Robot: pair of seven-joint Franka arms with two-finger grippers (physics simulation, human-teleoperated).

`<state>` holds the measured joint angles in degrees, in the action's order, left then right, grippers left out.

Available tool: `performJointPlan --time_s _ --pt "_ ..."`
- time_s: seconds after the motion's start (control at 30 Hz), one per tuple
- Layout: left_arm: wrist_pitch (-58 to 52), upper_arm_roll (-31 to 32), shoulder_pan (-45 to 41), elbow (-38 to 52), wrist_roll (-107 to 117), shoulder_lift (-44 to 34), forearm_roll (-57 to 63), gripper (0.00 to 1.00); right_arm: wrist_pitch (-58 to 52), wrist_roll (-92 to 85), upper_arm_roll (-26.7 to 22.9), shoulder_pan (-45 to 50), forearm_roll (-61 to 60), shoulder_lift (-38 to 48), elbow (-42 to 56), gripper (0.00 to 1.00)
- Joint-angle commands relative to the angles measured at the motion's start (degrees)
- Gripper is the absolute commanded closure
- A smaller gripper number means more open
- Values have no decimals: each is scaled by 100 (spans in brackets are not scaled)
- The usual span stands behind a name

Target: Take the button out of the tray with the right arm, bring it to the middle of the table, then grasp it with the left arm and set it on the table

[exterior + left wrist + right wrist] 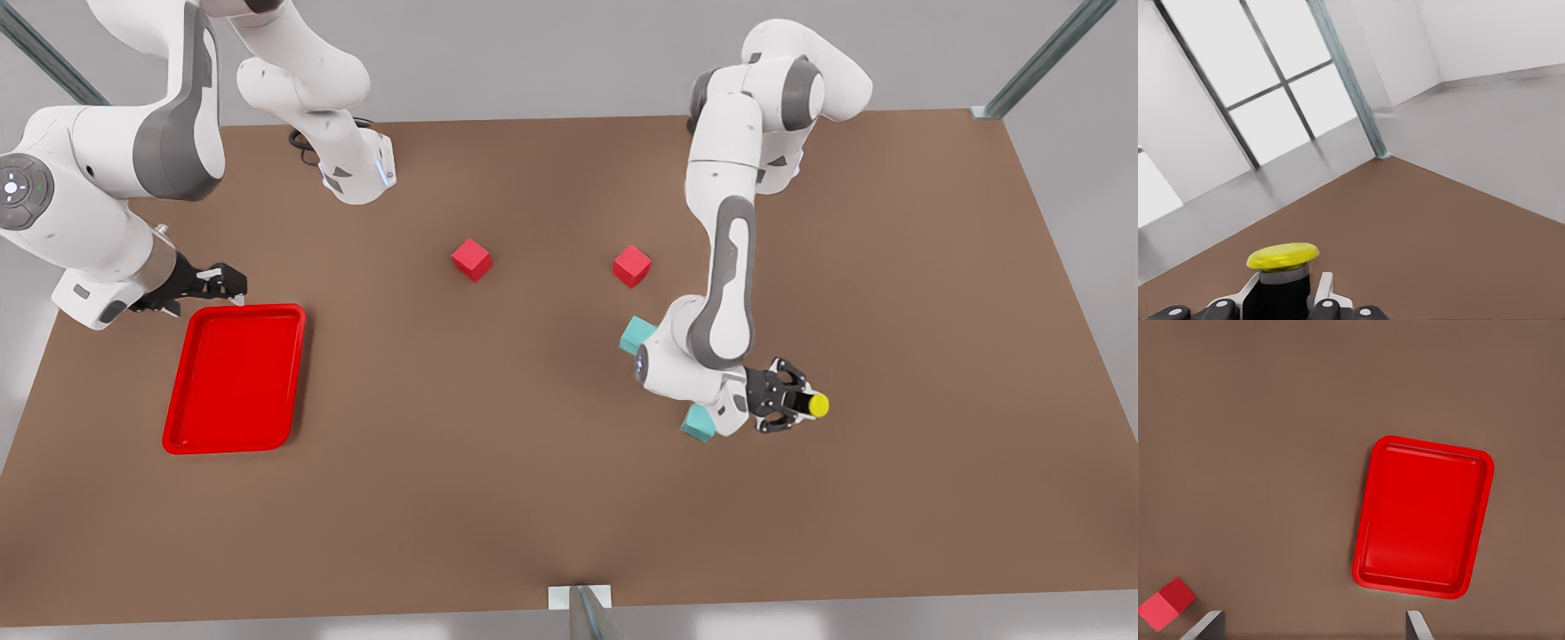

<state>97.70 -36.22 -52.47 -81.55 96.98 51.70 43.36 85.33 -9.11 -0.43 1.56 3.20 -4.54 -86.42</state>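
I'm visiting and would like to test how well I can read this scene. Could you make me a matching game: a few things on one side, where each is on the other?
Things:
1. button
2. tray
3. red cubes
4. right gripper

Places:
A. lying bare on the table
B. clamped in the left gripper
C. hovering beside the tray's far end
D. around the table's middle

Pairs: 1-B, 2-A, 3-D, 4-C
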Motion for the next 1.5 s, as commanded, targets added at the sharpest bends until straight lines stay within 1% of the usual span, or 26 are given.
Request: performJointPlan --time_s 0.0,0.13,0.33,0.43,0.53,0.6,0.73,0.83,1.2,1.3,1.37,1.47 --pt "-392 -8 211 -27 3239 85 383 61 -7 -3 -1 2 -4 6 3 0" --pt "-234 1 571 -27 3512 340 735 61 -7 -3 -1 2 5 6 3 0" --pt "222 1 809 -27 3749 639 893 61 -7 -3 -1 20 5 6 3 0" --pt "635 1 1221 -36 3749 745 1157 61 -7 -3 -1 20 -4 6 3 0" --pt "803 1 1591 -36 3749 753 1570 61 -16 -3 -1 28 5 6 3 0" --pt "961 1 1723 -80 3758 894 1588 61 -7 -12 -1 28 5 6 3 0" --pt "979 1 1749 -80 3995 1395 1649 61 -16 -12 -1 37 -4 -3 3 0" --pt "961 1 1749 -80 4188 1580 1746 61 -7 -3 -1 46 5 -3 3 0" --pt "1005 45 1837 -45 4593 1799 1799 61 -78 6 -1 72 5 -3 3 0" --pt "1207 45 1881 25 5067 1799 1798 61 -78 6 -1 72 5 -12 3 0" --pt "1242 177 1960 52 5120 1799 1807 61 -78 6 -1 72 5 -21 3 0" --pt "1251 194 1969 52 5120 1878 1807 59 -86 6 -1 64 5 -29 11 0"
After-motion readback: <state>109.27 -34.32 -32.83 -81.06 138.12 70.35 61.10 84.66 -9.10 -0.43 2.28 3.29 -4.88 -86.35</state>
